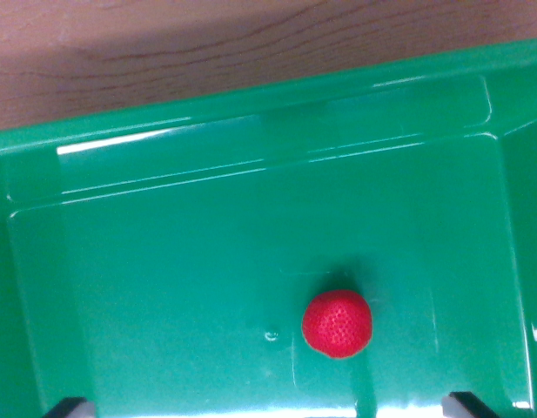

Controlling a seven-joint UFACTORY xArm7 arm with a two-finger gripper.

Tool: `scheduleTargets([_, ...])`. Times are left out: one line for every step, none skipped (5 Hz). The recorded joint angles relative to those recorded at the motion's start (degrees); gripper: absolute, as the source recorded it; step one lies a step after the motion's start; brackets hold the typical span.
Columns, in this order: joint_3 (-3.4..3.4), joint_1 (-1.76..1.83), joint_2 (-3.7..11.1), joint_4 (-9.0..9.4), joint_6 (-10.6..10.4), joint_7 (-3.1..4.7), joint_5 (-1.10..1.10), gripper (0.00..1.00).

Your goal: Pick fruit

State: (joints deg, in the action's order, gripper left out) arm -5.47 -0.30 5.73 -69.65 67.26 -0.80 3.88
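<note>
A small red strawberry (337, 324) lies on the floor of a green plastic bin (164, 261), right of the middle and low in the wrist view. Only the dark tips of my gripper (270, 407) show, one fingertip (70, 407) at the bottom left and the other at the bottom right edge. They stand far apart, so the gripper is open with nothing held. The strawberry sits just above the line between the tips, nearer the right one, and does not touch either.
The bin's far wall (268, 131) runs across the upper part of the view, with its side walls at the left and right edges. A brown wooden tabletop (207, 43) shows beyond the far rim.
</note>
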Motion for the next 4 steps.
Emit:
scheduleTargets([0.0, 0.0, 0.0, 0.0, 0.0, 0.0, 0.0, 0.0])
scheduleTargets([-0.07, -0.08, 0.98, 1.63, -2.7, 0.5, 0.04, 0.0])
scheduleTargets([-0.15, -0.17, 1.96, 3.28, -5.5, 1.01, 0.08, 0.0])
scheduleTargets([-0.15, -0.17, 1.96, 3.28, -5.5, 1.01, 0.08, 0.0])
